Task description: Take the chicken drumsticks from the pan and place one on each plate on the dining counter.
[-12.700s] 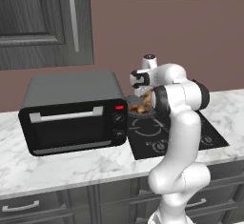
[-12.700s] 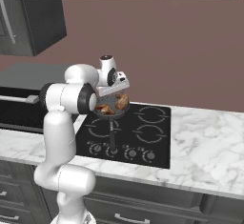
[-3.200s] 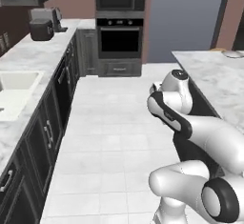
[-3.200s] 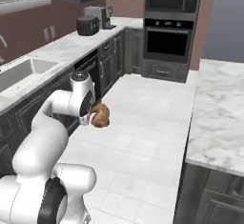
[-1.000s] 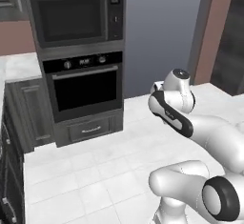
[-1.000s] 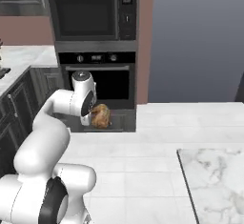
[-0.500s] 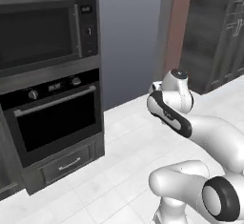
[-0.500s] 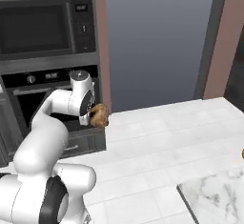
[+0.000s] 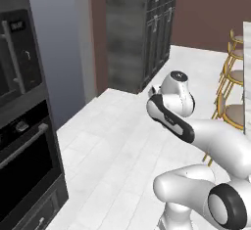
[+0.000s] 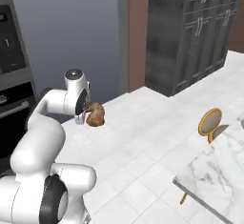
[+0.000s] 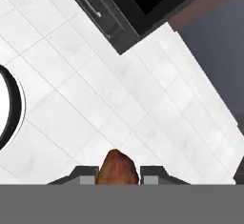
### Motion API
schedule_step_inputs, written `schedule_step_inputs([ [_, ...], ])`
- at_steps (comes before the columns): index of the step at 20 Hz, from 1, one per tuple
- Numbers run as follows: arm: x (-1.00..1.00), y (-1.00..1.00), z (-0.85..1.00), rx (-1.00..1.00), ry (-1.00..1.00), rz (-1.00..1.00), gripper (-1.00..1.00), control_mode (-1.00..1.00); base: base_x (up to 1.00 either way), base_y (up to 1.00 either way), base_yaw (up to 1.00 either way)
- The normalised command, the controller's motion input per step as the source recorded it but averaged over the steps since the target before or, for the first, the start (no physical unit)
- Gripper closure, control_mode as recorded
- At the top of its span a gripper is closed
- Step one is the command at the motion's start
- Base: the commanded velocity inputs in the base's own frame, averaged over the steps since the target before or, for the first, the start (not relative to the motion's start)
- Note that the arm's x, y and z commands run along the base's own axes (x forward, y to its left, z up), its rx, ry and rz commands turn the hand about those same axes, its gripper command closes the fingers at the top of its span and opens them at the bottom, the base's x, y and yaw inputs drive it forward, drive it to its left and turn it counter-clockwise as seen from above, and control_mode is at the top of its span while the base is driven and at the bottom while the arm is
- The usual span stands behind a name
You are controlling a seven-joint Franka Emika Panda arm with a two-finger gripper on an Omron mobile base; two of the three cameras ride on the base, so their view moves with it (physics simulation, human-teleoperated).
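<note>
My gripper (image 10: 88, 115) is shut on one golden-brown chicken drumstick (image 10: 96, 115), held low in front of my arm over the white tile floor. In the hand view the drumstick (image 11: 117, 167) pokes up between the two dark fingertips of the gripper (image 11: 118, 173). A corner of the marble dining counter (image 10: 217, 168) shows at the lower right, well away from the gripper. A sliver of its edge (image 9: 247, 72) also shows at the far right of the left base view. The pan and the plates are out of view.
A black wall oven (image 9: 22, 168) stands at the left. Tall dark cabinets (image 10: 195, 30) line the far wall. Gold-framed stools (image 9: 230, 75) stand by the counter, one (image 10: 210, 121) near its corner. Open tile floor (image 10: 143, 142) lies between me and the counter.
The whole picture has swung as the base turns: the oven slid off to the left, and the cabinets, stools and counter came into view. The drumstick stays in the shut gripper.
</note>
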Motion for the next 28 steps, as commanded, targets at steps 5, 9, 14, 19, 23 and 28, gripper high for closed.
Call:
schedule_step_inputs([
  [5,0.0,0.0,0.0,0.0,0.0,0.0,1.0,1.0,0.67,0.4,-0.72],
  [9,0.0,0.0,0.0,0.0,0.0,0.0,1.0,1.0,0.89,0.52,-0.51],
  [14,0.0,0.0,0.0,0.0,0.0,0.0,1.0,1.0,0.93,0.53,-0.47],
  [19,0.0,0.0,0.0,0.0,0.0,0.0,1.0,1.0,0.93,0.52,-0.48],
  [23,0.0,0.0,0.0,0.0,0.0,0.0,1.0,1.0,0.93,0.55,-0.46],
  [28,0.0,0.0,0.0,0.0,0.0,0.0,1.0,1.0,0.93,0.58,-0.43],
])
